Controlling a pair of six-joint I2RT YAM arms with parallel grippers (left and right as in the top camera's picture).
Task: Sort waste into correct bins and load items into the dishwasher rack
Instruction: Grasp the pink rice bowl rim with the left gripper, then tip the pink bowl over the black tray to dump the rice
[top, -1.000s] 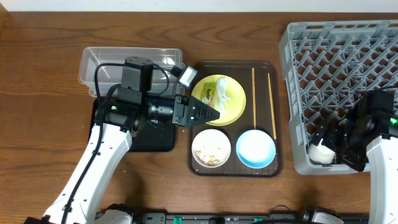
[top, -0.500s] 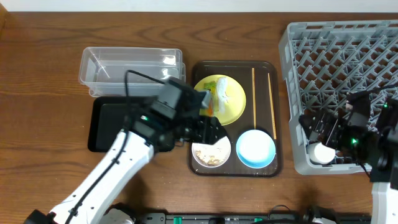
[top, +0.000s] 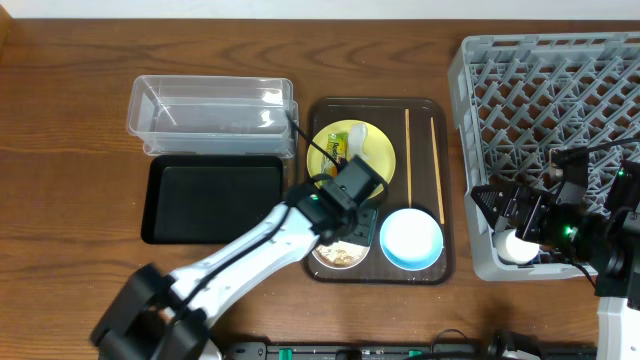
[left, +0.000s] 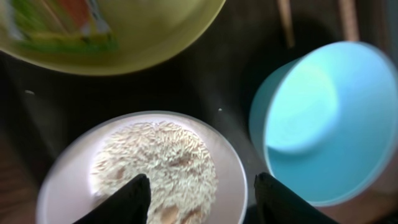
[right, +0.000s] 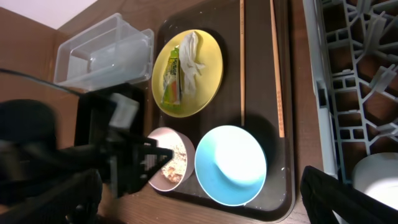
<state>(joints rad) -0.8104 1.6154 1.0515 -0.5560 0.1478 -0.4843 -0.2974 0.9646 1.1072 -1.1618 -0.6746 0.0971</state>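
My left gripper (top: 345, 222) (left: 202, 202) is open, its fingers straddling the small white bowl (left: 155, 168) (top: 340, 255) of rice-like crumbs on the brown serving tray. The light blue bowl (top: 411, 238) (left: 317, 118) sits right of it. The yellow-green plate (top: 352, 158) (right: 186, 71) holds the green-and-orange wrapper (right: 173, 78) and the white scrap (right: 193, 53). Two chopsticks (top: 407, 150) (right: 275, 68) lie along the tray's right side. My right gripper (top: 500, 215) (right: 199, 208) is open and empty at the near left corner of the grey rack (top: 540, 100).
The clear tub (top: 210, 115) stands at the back left, with the black tray (top: 215, 200) in front of it. The brown serving tray (top: 320, 110) lies between the bins and the rack. A white round dish (top: 518, 245) sits in the rack's near left corner.
My left arm has swung from over the black tray to the right and down over the white bowl. My right gripper has shifted a little left at the rack's corner.
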